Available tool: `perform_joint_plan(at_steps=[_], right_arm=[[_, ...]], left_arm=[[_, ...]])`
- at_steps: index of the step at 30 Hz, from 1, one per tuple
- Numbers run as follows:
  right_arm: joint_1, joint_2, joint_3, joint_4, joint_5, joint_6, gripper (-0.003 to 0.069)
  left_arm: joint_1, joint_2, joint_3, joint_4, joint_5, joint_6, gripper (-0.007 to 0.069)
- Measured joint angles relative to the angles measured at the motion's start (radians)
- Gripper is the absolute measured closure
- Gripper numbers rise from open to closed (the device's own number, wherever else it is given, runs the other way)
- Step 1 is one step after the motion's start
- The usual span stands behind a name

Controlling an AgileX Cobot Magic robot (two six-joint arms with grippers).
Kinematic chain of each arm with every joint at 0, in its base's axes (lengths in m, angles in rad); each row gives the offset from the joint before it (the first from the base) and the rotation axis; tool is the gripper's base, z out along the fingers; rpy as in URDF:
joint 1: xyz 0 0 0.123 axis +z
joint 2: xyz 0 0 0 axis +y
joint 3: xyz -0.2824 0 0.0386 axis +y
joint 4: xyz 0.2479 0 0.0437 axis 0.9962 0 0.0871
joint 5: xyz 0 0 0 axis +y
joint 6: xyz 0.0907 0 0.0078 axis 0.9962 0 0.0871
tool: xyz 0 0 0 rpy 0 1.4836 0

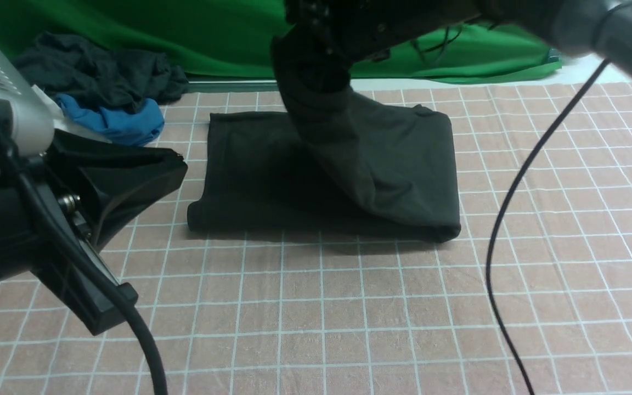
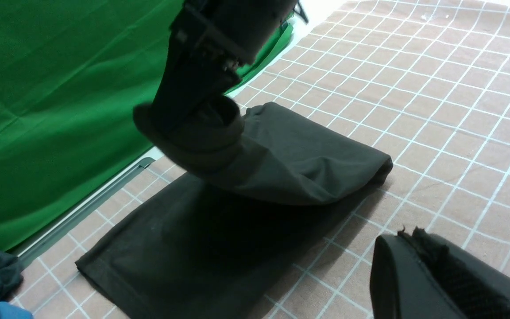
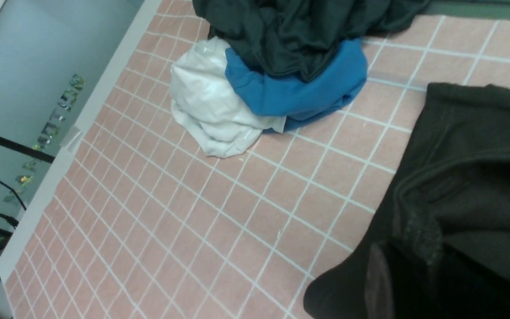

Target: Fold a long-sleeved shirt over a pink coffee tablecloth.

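The black long-sleeved shirt (image 1: pixel 272 175) lies part folded on the pink coffee tablecloth (image 1: pixel 349 318), in the middle toward the far side. Its right part is pulled up into a cone (image 2: pixel 290 159) that hangs from my right gripper (image 1: pixel 311 70). That gripper is shut on a bunched edge of the shirt (image 3: pixel 458 177), above its far middle, and the cloth hides its fingertips. My left gripper (image 1: pixel 178 162) hovers high at the near left, apart from the shirt. Its jaws (image 2: pixel 407 237) are shut with nothing in them; only worn pad fuzz shows at the tip.
A heap of dark, blue and white garments (image 1: pixel 102 93) sits at the far left corner (image 3: pixel 277 75). A green backdrop (image 1: pixel 184 33) hangs behind the table. The right arm's black cable (image 1: pixel 513 186) droops over the right side of the cloth.
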Motion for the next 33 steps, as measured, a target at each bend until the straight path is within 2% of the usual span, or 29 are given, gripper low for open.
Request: perform_joint_plan(at_steps=[4, 7, 9, 12, 14, 17, 18, 19, 22, 23, 24, 25, 26, 28, 33], right_arm=[[0.019, 0.031, 0.0, 0.036, -0.05, 0.0, 0.0593], [0.036, 0.059, 0.0, 0.081, -0.105, 0.0, 0.0537], [0.054, 0.068, 0.0, 0.104, -0.15, 0.0, 0.045], [0.078, 0.073, -0.007, 0.151, -0.186, -0.001, 0.0258], [0.081, 0.07, -0.027, 0.166, -0.167, -0.015, 0.0163], [0.069, 0.054, -0.053, 0.153, -0.111, -0.052, 0.0134], [0.047, 0.03, -0.07, 0.106, -0.056, -0.061, 0.0168], [0.044, 0.027, -0.071, 0.097, -0.049, -0.061, 0.0168], [-0.008, -0.043, -0.086, -0.161, 0.073, -0.061, 0.0389], [-0.017, -0.049, -0.087, -0.236, 0.093, -0.047, 0.0447], [-0.019, -0.049, -0.088, -0.255, 0.097, -0.037, 0.0475], [-0.024, -0.048, -0.086, -0.398, 0.119, 0.012, 0.0557], [-0.025, -0.036, -0.077, -0.464, 0.121, 0.041, 0.0592], [-0.026, 0.012, -0.057, -0.536, 0.113, 0.073, 0.0625], [-0.005, 0.139, -0.037, -0.565, 0.107, 0.086, 0.0638]], left_arm=[[0.0, 0.0, 0.0, 0.0, 0.0, -0.002, 0.0608], [0.0, 0.0, 0.0, 0.0, 0.001, -0.002, 0.0608], [0.0, 0.0, 0.0, 0.0, 0.001, -0.006, 0.0608], [0.0, 0.0, 0.0, 0.0, 0.002, -0.008, 0.0608], [0.0, 0.0, 0.0, 0.0, 0.005, -0.009, 0.0608], [0.0, 0.0, 0.0, 0.003, 0.009, -0.009, 0.0608], [0.0, 0.0, 0.0, 0.006, 0.011, -0.01, 0.0608], [0.0, 0.0, 0.0, 0.006, 0.012, -0.01, 0.0608], [0.0, 0.0, 0.0, 0.018, 0.016, -0.01, 0.0608], [0.0, 0.0, 0.0, 0.019, 0.016, -0.01, 0.0608], [0.0, 0.0, 0.0, 0.022, 0.016, -0.01, 0.0608], [0.0, 0.0, 0.0, 0.022, 0.016, -0.01, 0.0608], [0.0, 0.0, 0.0, 0.022, 0.016, -0.01, 0.0608], [0.0, 0.0, 0.0, 0.024, 0.016, -0.01, 0.0608], [0.0, 0.0, 0.0, 0.026, 0.016, -0.011, 0.0608]])
